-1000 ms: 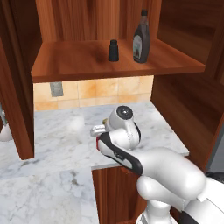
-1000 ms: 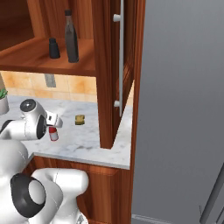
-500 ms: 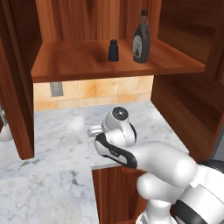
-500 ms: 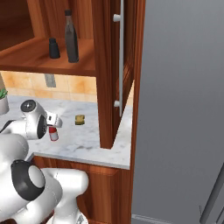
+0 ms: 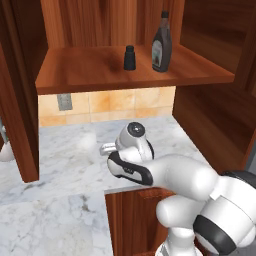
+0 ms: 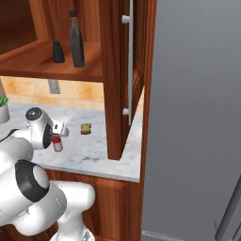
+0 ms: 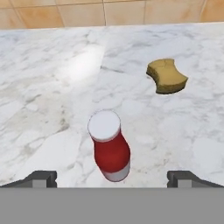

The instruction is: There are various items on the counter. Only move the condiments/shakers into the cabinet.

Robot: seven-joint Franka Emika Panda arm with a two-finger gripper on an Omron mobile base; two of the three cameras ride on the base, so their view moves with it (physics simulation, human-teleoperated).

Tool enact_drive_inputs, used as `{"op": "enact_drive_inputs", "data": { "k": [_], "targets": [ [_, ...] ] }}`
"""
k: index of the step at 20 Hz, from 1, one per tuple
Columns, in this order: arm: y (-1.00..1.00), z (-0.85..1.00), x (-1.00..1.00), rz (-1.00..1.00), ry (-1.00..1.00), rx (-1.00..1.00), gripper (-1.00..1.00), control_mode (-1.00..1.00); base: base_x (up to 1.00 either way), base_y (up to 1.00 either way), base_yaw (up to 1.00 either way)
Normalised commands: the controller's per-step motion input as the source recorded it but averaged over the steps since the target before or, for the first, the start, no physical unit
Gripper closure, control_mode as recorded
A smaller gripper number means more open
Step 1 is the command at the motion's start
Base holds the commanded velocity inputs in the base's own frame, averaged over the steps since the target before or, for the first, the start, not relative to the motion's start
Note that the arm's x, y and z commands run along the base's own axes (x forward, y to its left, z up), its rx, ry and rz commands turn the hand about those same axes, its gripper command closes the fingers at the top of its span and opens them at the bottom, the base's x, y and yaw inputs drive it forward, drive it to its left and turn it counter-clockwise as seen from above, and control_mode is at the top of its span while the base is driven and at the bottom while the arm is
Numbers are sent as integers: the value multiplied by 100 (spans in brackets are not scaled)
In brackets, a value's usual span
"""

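A small red bottle (image 7: pixel 110 152) with a white cap stands upright on the white-grey marble counter (image 7: pixel 52 109), directly ahead of the gripper (image 7: pixel 112 178) and between its 2 dark fingertips (image 7: pixel 40 178), which stand wide apart at either side and touch nothing. The gripper holds nothing. Beyond the bottle and off to the right of the gripper lies a yellow-brown spongy lump (image 7: pixel 166 76), well apart from the bottle. From the right base view the red bottle (image 6: pixel 57 143) sits just below the white hand, with the lump (image 6: pixel 85 128) near it toward the cabinet door. Above the gripper, on the shelf board of the reddish-brown cabinet (image 5: pixel 100 75), stand 2 items: a small black shaker (image 5: pixel 130 58) and, beside it, a tall dark brown bottle (image 5: pixel 162 43).
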Motion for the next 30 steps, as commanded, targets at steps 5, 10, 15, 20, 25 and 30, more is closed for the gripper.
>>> {"op": "enact_drive_inputs", "data": {
  "k": [5, 10, 15, 20, 25, 30],
  "targets": [
    [1, -7, 13, 0, 0, 0, -100, -100, 0, 0, 0],
    [6, -11, 12, 0, 0, -1, -100, -100, 0, 0, 0],
    [12, -9, 17, 0, 0, -1, -100, -100, 0, 0, 0],
    [7, -15, 20, 0, 0, -1, -100, -100, 0, 0, 0],
    [0, -10, 20, 0, 0, -1, -100, -100, 0, 0, 0],
    [0, -5, 14, 0, 0, -1, -100, -100, 0, 0, 0]
  ]
}}
